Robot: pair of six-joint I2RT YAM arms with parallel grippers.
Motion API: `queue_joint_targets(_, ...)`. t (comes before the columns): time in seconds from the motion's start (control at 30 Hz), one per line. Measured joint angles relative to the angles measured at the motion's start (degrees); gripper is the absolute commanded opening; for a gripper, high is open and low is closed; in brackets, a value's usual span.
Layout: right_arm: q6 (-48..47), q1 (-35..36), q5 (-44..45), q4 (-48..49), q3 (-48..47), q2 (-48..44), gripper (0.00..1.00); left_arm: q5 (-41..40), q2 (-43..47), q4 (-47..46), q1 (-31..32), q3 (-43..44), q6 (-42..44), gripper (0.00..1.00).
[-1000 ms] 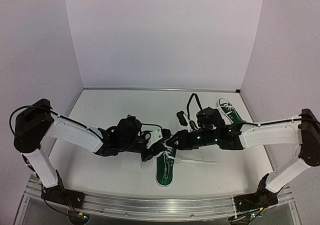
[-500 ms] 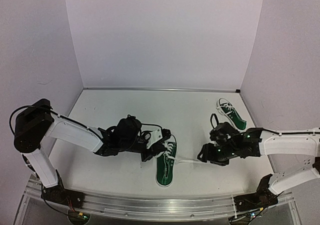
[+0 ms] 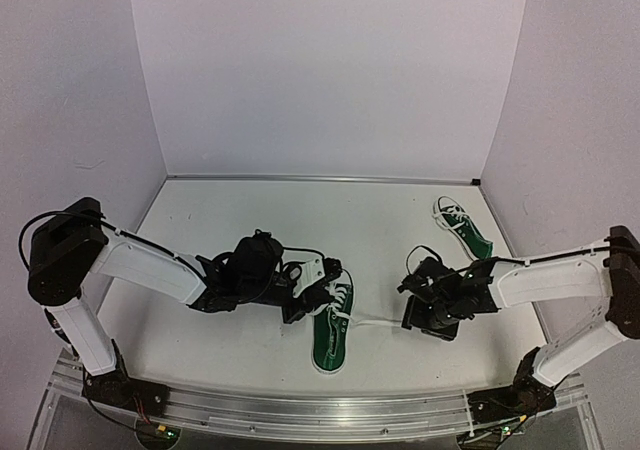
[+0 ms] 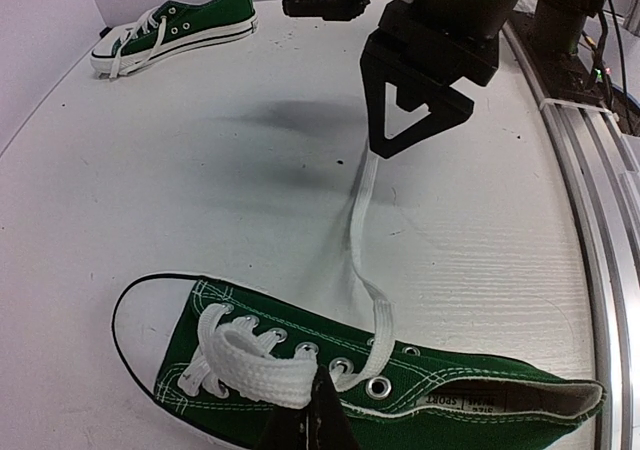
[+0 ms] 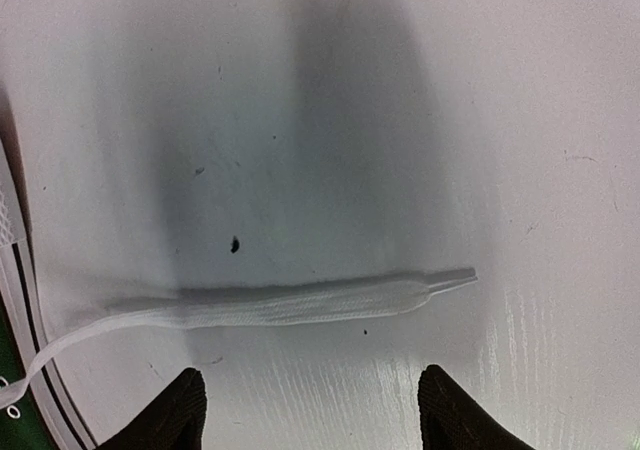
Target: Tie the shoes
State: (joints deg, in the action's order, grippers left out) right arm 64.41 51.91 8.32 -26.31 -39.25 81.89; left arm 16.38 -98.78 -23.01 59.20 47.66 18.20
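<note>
One of the shoes (image 3: 333, 332), dark green with a white toe cap, lies in the middle of the table. My left gripper (image 3: 318, 296) is shut on a loop of its white lace (image 4: 250, 370) over the eyelets, jaws closed at the bottom edge of the left wrist view (image 4: 315, 410). The other lace end (image 5: 300, 305) lies flat on the table, stretched to the right. My right gripper (image 5: 310, 415) hangs open just above that end, touching nothing; it shows too in the top view (image 3: 415, 320). The second shoe (image 3: 462, 225) rests at the back right.
White walls close off the table's back and sides. A metal rail (image 3: 320, 410) runs along the near edge, with both arm bases on it. The right arm's body (image 4: 450, 20) stands close beyond the loose lace.
My right gripper pulled away from the shoe to the right, over to the lace end already lying on the table. The left gripper has stayed put.
</note>
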Motion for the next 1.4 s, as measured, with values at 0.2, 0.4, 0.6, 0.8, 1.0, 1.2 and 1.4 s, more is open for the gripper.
queue_joint_targets(0.2,3.3,-0.5,1.7,1.4,-2.2,3.8,0.70,0.1,0.0,0.0,0.0,0.0,0.2,0.00)
queue_joint_targets(0.4,5.3,-1.1,2.9,3.0,-2.7,7.2,0.63,1.6,-0.3,0.0,0.0,0.0,1.8,0.00)
queue_joint_targets(0.6,7.7,-1.5,5.2,4.0,-2.9,8.4,0.51,2.3,-1.3,1.0,0.2,0.7,4.4,0.00)
queue_joint_targets(0.8,9.3,-1.7,6.7,5.6,-3.5,10.1,0.21,2.5,-1.4,2.2,1.1,1.1,8.0,0.00)
queue_joint_targets(1.0,11.2,-3.3,5.9,10.2,-2.0,10.0,0.03,1.9,-1.4,6.6,2.2,2.6,12.6,0.00)
queue_joint_targets(1.2,11.2,-4.6,4.8,12.0,-1.1,9.6,0.00,1.1,-1.4,9.5,2.8,3.2,16.4,0.00)
queue_joint_targets(1.4,9.1,-4.8,3.8,11.5,-1.2,8.9,0.00,-0.5,-1.4,12.6,3.9,5.0,19.9,0.00)
